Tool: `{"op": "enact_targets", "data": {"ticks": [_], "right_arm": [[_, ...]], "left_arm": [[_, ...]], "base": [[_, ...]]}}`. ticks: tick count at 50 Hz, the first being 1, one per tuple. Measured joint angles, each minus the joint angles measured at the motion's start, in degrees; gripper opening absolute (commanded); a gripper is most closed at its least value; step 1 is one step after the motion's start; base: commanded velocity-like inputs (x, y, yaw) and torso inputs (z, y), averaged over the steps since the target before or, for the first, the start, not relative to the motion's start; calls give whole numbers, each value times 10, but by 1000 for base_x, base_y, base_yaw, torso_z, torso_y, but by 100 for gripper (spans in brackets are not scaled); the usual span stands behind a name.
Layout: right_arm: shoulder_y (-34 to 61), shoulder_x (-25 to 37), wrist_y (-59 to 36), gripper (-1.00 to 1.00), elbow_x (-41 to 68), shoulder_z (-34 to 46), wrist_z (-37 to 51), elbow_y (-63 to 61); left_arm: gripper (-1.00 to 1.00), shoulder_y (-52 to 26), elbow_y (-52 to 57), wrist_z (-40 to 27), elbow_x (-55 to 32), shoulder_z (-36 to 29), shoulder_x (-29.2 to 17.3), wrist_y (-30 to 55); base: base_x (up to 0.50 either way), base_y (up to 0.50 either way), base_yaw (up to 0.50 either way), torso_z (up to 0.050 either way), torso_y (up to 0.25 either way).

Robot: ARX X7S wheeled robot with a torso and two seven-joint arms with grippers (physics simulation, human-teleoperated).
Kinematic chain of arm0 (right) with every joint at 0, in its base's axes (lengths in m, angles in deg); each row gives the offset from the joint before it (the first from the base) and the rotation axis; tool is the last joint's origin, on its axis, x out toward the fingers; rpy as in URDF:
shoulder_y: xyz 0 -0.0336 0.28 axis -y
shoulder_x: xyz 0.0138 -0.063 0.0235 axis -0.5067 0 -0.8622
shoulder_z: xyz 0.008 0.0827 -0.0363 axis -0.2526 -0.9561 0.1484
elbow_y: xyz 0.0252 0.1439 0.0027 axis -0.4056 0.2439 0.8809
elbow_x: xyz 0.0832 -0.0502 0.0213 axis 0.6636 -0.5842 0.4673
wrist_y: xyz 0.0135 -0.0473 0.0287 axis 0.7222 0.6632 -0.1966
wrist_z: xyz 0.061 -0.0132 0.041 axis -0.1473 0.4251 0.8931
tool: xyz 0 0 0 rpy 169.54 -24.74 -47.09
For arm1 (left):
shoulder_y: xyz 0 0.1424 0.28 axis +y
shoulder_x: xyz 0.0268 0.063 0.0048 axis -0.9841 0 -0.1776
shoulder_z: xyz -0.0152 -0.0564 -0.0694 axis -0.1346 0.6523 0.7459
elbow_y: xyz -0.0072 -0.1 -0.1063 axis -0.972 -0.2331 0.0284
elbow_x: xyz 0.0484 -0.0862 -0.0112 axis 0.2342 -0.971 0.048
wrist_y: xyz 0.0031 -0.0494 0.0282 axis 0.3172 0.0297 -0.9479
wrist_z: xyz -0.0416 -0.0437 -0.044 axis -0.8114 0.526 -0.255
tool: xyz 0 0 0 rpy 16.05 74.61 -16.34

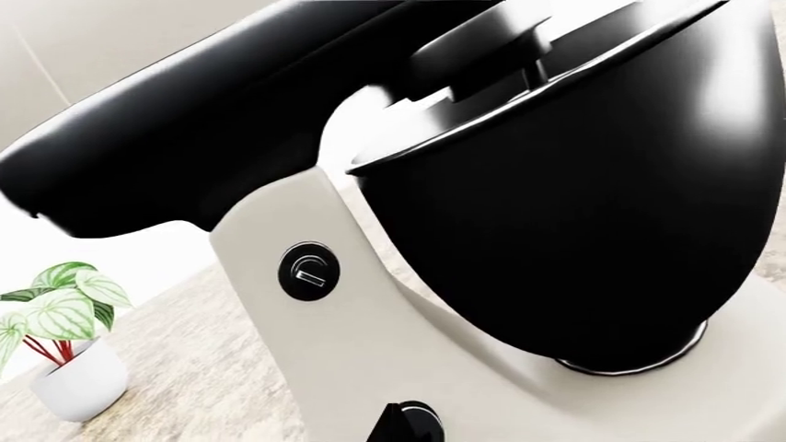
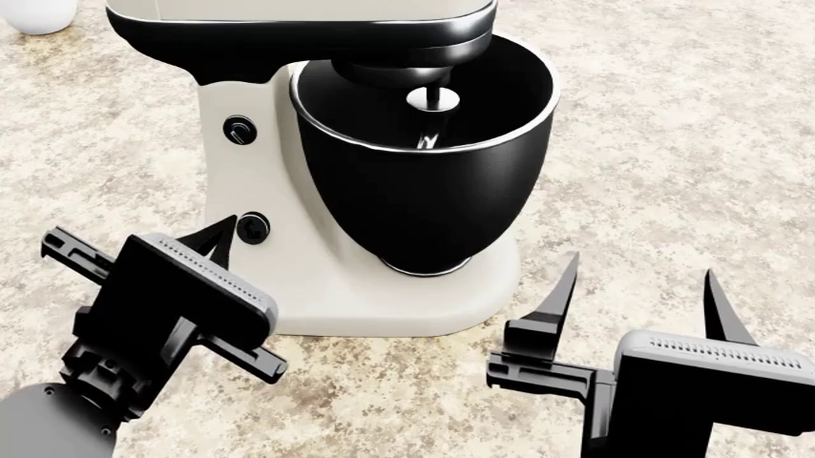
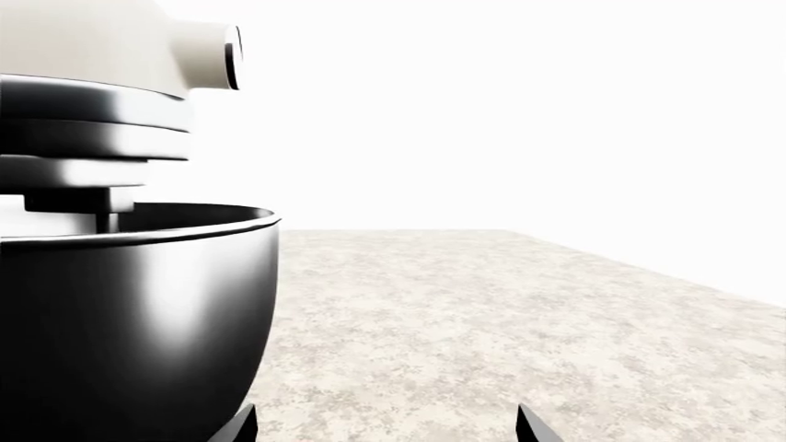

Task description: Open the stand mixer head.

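The stand mixer head (image 2: pixel 305 21), cream on top and glossy black beneath, lies lowered over the black mixing bowl (image 2: pixel 421 181). Its black underside fills the upper left of the left wrist view (image 1: pixel 184 138), and its front end shows in the right wrist view (image 3: pixel 86 46). My left gripper (image 2: pixel 227 231) is shut, its tip close to the lower black knob (image 2: pixel 254 227) on the cream column (image 2: pixel 242 181); the tip (image 1: pixel 393 416) also shows in the left wrist view, in front of that knob. My right gripper (image 2: pixel 637 281) is open and empty, right of the bowl and low over the counter; its tips frame bare counter in the right wrist view (image 3: pixel 387 428).
The mixer stands on a speckled stone counter (image 2: pixel 662 143). A small potted plant in a white pot (image 1: pixel 68 368) stands behind and to the left of the mixer; the pot's edge shows in the head view (image 2: pixel 38 11). An upper knob (image 2: pixel 240 130) sits on the column.
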Motion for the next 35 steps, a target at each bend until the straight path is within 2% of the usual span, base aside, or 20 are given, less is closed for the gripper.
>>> {"op": "enact_targets", "data": {"ticks": [35], "right_arm": [[-1,7,2,100,4,9,9,2]], "left_arm": [[-100,-35,-141,36,-30,0,32,-58]], "base": [[0,0,0,0,0]]}}
